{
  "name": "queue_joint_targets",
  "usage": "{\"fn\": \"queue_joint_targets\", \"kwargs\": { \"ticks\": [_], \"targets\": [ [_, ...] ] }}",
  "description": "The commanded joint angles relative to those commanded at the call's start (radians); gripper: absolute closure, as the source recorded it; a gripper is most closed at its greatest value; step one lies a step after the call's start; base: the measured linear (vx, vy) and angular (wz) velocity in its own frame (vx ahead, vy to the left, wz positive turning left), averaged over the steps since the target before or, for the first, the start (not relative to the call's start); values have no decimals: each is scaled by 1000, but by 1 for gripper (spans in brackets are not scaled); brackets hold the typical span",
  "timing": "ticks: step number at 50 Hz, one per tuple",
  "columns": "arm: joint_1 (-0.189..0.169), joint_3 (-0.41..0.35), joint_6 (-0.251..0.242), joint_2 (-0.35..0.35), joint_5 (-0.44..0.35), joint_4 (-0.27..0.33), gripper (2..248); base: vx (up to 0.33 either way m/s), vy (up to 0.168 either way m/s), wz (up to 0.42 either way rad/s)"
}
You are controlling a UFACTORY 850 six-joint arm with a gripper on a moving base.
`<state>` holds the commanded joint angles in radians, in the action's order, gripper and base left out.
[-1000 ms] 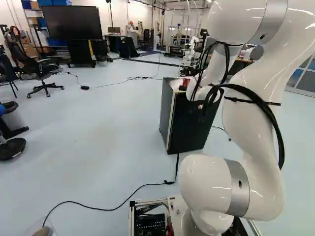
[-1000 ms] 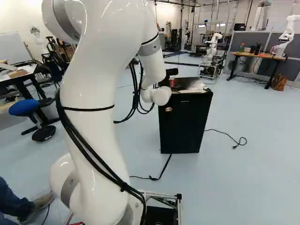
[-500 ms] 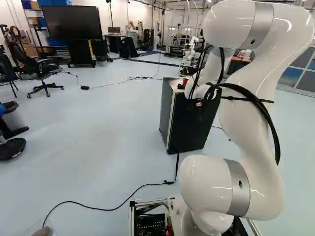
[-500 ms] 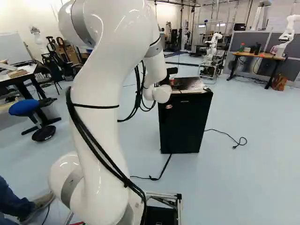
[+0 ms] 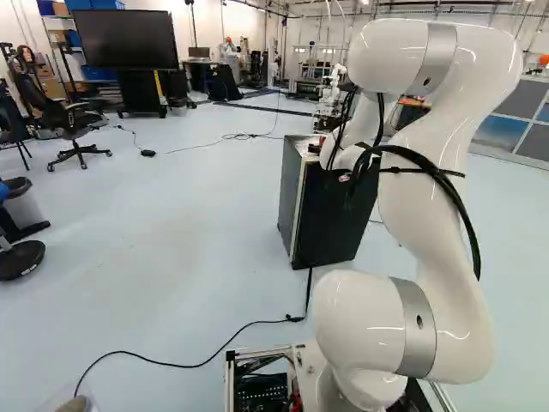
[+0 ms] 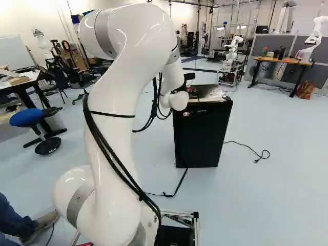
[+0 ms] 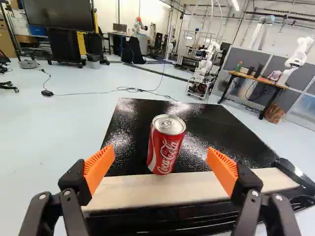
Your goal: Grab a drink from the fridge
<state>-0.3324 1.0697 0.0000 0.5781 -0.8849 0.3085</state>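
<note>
The white arm [image 6: 113, 143] rises from the joint at the foot of both base views and reaches forward to the near side of the black fridge [image 6: 202, 136]. A black cable [image 5: 240, 333] crosses the floor between the base and the foot of the fridge.

In the wrist view, the fingers [image 7: 98, 167] are spread wide, orange pads facing each other, with nothing gripped. A pale strip [image 7: 147, 191] runs along the near edge of the fridge top. The red drink can [image 7: 166, 150] stands upright at the far side of this strip, ahead of the fingers and in line with the gap between them, apart from both pads. The glossy black surface [image 7: 206, 118] extends behind the can.

Beyond the fridge, another robot [image 7: 209, 54] stands on a frame. To its right in the right base view is a table [image 6: 279, 60] with small items; a large screen [image 5: 124, 39] stands at the left of the left base view.
</note>
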Motion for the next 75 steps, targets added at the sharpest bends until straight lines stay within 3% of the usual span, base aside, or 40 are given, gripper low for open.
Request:
{"fn": "queue_joint_targets", "kwargs": {
  "ticks": [27,53,54,58,59,63,64,68,69,75],
  "targets": [
    [10,112,0,83,14,-45,3,0,0,0],
    [12,125,0,92,21,-64,7,0,0,0],
    [12,125,0,92,21,-64,43,0,0,0],
    [12,125,0,92,21,-64,43,0,0,0],
    [12,125,0,92,21,-64,80,0,0,0],
    [12,125,0,90,21,-64,80,0,0,0],
    [12,125,0,89,21,-64,118,0,0,0],
    [12,124,0,83,21,-64,118,0,0,0],
    [12,124,0,82,21,-64,151,0,0,0],
    [12,123,0,71,21,-64,152,0,0,0]
  ]
}}
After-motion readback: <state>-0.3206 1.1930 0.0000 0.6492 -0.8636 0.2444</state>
